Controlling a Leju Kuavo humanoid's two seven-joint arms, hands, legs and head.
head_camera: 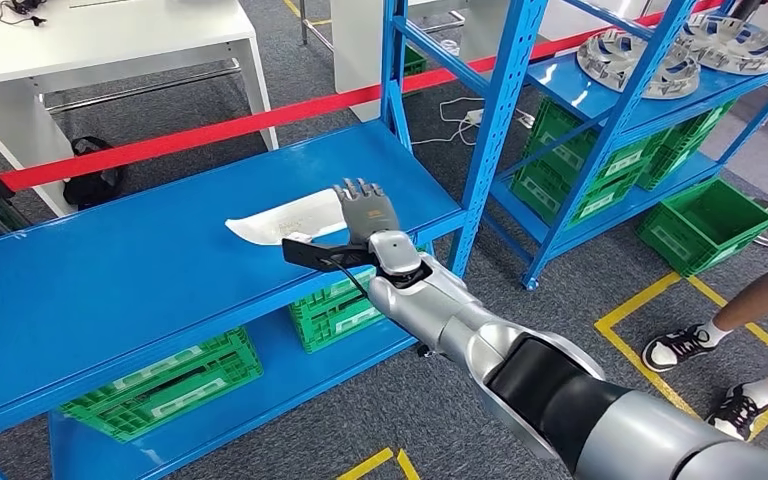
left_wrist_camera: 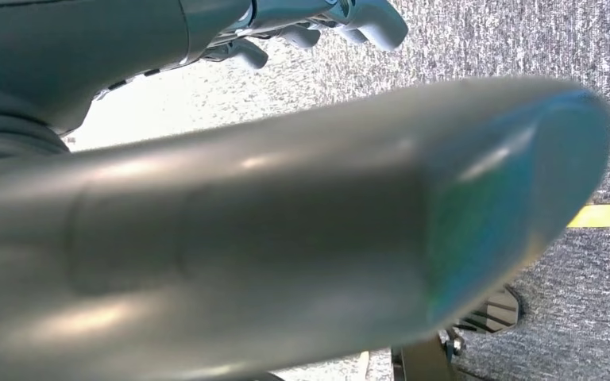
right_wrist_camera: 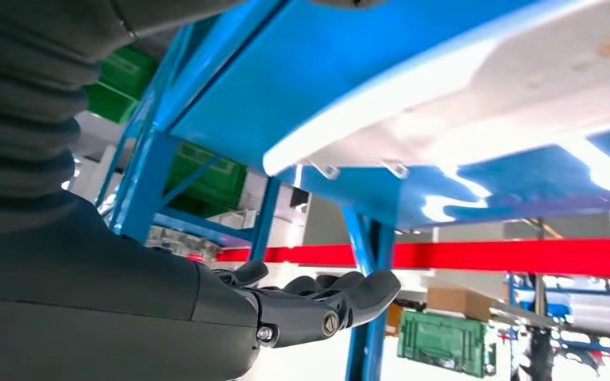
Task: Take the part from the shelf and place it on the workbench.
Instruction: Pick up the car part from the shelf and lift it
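The part [head_camera: 280, 222] is a flat white moulded piece lying on the top board of the blue shelf [head_camera: 110, 270]. My right hand [head_camera: 365, 215] reaches over its right end, fingers stretched out and apart, holding nothing. In the right wrist view the right hand [right_wrist_camera: 318, 302] hangs a clear gap away from the white part [right_wrist_camera: 524, 103] on the blue board [right_wrist_camera: 326, 63]. In the left wrist view my left hand [left_wrist_camera: 349, 20] hangs over grey carpet with loose fingers and nothing in it.
Green crates [head_camera: 175, 375] stand on the shelf's lower board. A second blue rack at the right carries silver wheel hubs [head_camera: 630, 60] and more green crates [head_camera: 705, 225]. A person's feet [head_camera: 680, 345] stand at the right. A red tape [head_camera: 190, 135] and a white table [head_camera: 90, 40] lie behind.
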